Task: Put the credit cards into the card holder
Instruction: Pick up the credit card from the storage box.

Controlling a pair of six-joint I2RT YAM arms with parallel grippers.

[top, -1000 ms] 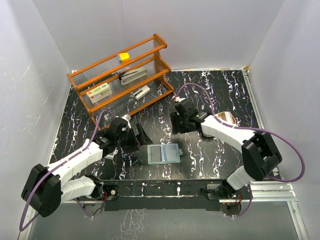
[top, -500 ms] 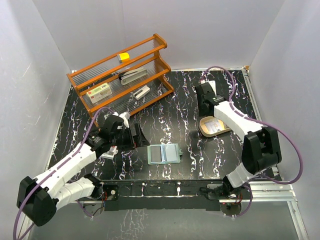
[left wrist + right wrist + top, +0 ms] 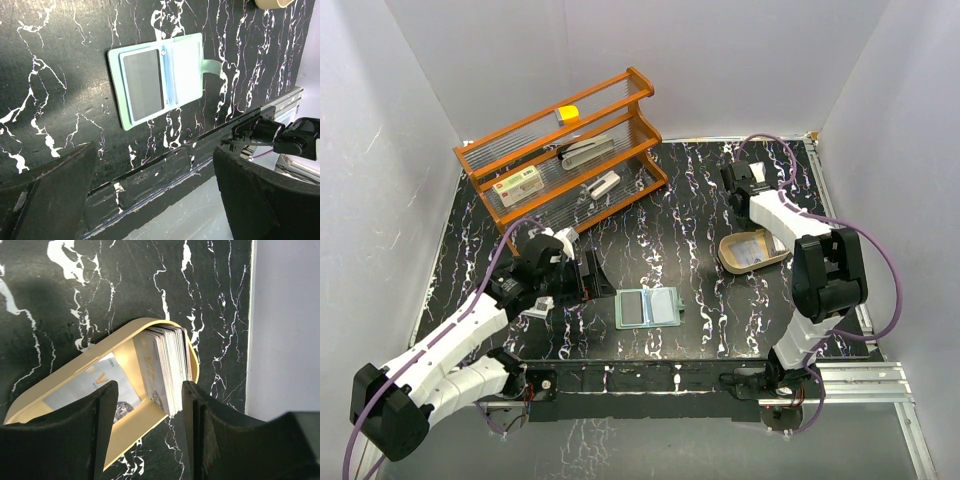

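Credit cards (image 3: 752, 250) sit in the tan tray (image 3: 723, 258), right of the open card holder (image 3: 649, 307), seen from overhead. Left wrist: I see my left gripper (image 3: 155, 170) spread wide and empty beside the holder. Right wrist: my right gripper (image 3: 147, 390) is half-spread (nothing held) above the cards.

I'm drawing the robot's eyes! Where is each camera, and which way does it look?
Top: high behind the robot, facing down on the table, orange rack, left arm, right arm.
Left wrist: on the left arm, facing down at the open card holder; left claw shows.
Right wrist: facing down at credit cards in the tan tray; right claw shows.
Shared: top and left wrist both see the card holder.
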